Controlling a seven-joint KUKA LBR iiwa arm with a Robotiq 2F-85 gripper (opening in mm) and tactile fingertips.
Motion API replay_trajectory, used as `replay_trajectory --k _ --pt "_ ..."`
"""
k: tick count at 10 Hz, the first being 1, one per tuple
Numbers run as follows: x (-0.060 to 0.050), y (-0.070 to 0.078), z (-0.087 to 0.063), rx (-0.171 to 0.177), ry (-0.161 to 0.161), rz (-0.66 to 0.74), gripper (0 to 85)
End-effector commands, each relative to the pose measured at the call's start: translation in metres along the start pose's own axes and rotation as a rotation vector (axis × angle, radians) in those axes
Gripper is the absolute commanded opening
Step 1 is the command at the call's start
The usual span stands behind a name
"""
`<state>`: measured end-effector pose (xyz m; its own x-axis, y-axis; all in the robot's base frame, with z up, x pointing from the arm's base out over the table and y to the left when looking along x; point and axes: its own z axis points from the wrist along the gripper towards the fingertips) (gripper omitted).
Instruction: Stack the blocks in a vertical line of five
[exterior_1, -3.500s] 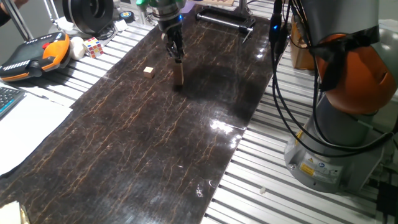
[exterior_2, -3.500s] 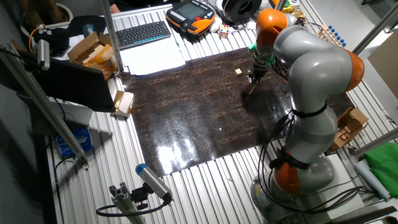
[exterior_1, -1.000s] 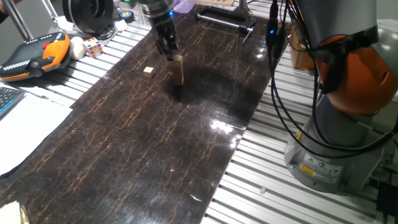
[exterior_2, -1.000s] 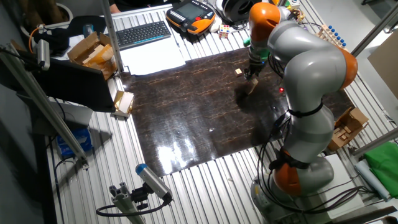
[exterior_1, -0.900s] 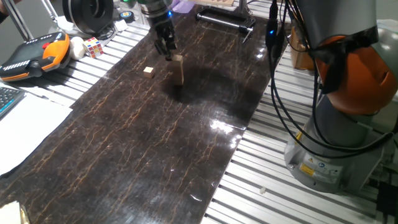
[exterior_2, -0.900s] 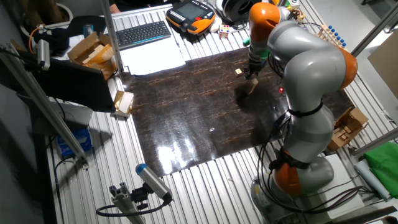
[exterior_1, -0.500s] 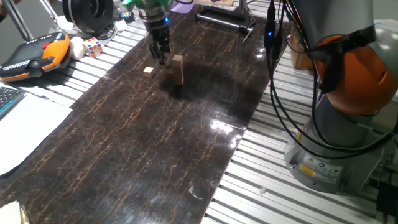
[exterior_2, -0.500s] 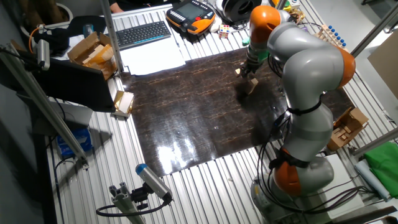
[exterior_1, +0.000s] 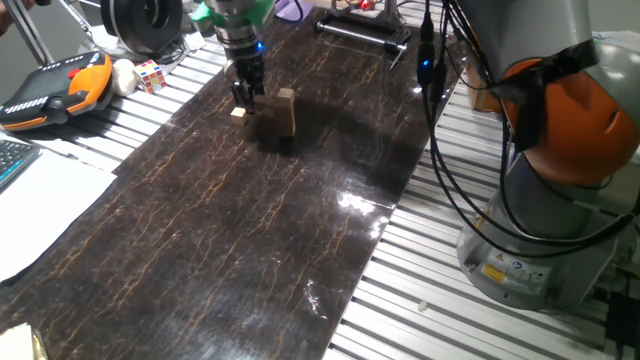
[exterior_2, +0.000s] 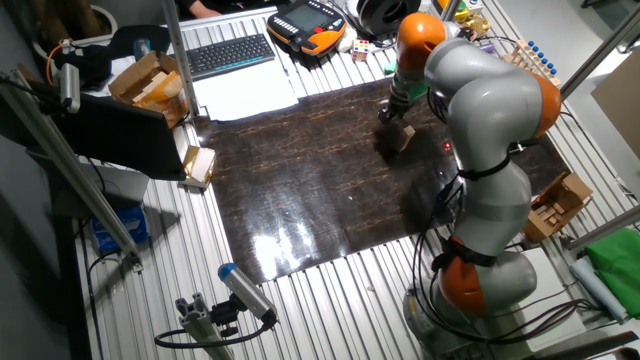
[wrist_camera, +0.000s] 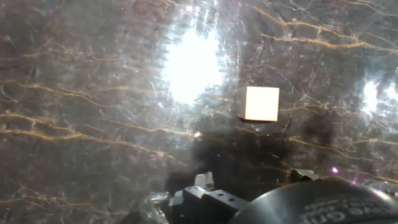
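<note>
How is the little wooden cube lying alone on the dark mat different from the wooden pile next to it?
The single block lies flat on the mat, one cube high; the stack stands upright, several cubes tall. The gripper hovers right above the single block, while the stack stands apart, untouched. Both are the same plain light-tan wood.

arm (exterior_2: 480, 110): grey with orange joints, bent over the far side of the counter (exterior_2: 300, 180)
gripper (exterior_2: 389, 110): low over the dark mat, just left of the stack; fingers too small to read
stack (exterior_2: 403, 137): short tan column of blocks, upright on the mat
keyboard (exterior_2: 231, 54): beyond the mat
paper (exterior_2: 245, 92): white sheet at the mat's far edge
pendant (exterior_2: 308, 24): orange and black, at the back
</note>
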<state>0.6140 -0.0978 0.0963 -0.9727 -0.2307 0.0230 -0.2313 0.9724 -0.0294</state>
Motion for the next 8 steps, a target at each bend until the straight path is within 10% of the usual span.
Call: replay_trajectory --k 1,4,8 --pt "0.0002 -0.0001 0.0006 0.007 0.017 0.002 64.7" --pt "0.0002 -0.0001 0.0006 0.031 0.091 -0.014 55.7" --pt "0.0002 -0.0001 0.0006 0.028 0.080 -0.005 52.0"
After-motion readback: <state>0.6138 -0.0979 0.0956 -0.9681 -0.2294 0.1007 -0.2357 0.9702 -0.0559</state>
